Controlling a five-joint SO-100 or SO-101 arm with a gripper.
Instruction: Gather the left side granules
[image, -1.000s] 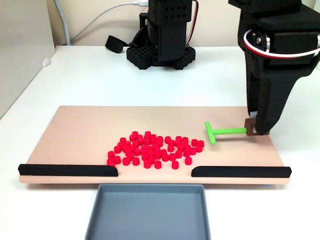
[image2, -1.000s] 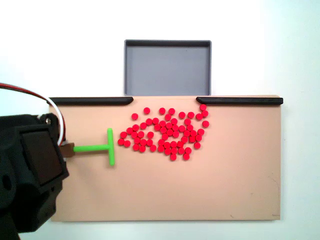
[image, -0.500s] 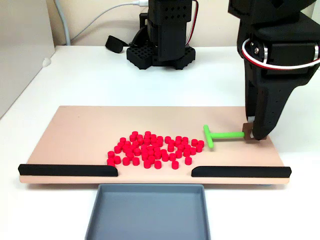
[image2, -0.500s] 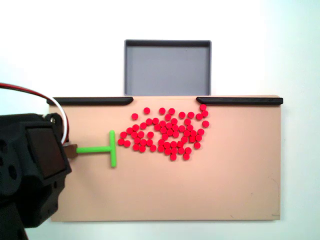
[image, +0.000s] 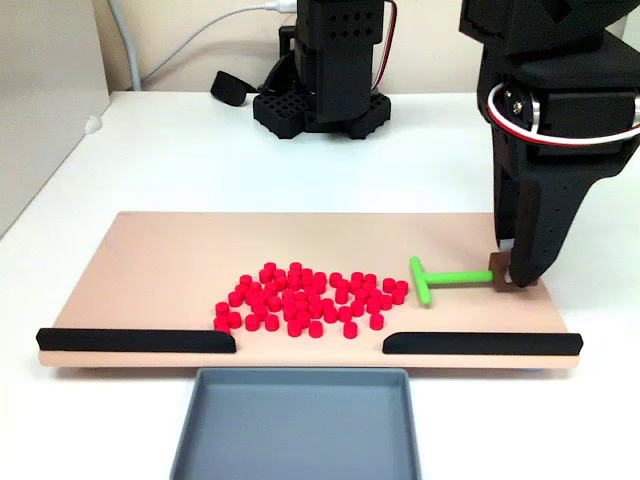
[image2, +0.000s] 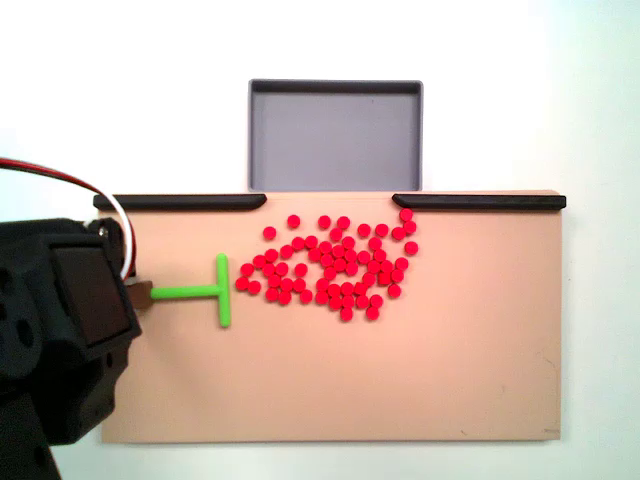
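- Granules (image: 308, 299) sat in one loose red cluster mid-board, slightly toward the railed edge, facing the gap between the two rails; same cluster in the top-down fixed view (image2: 332, 268).
- Green T-bar (image: 444, 277) lay flat on the board, crossbar toward the cluster and just beside its nearest pellets; can't tell if it touched them. Likely orientation for pushing pellets as a rake.
- Hand (image: 512, 280) was closed on the brown block at the stem's far end, arm coming down steeply from above. Top-down fixed view had the hand (image2: 137, 297) at the board's left edge, fingers hidden by the arm body.
- Tan board (image: 160, 260) carried two black rails (image: 135, 340) along one edge; grey tray (image: 298, 425) sat right below the gap, so presumably the collection point.
- Nothing stood between crossbar and cluster. Rails could trap pellets pushed off-line.
- Second arm base (image: 322, 95) and cable sat well back on the white surface (image: 200, 160), out of the way.
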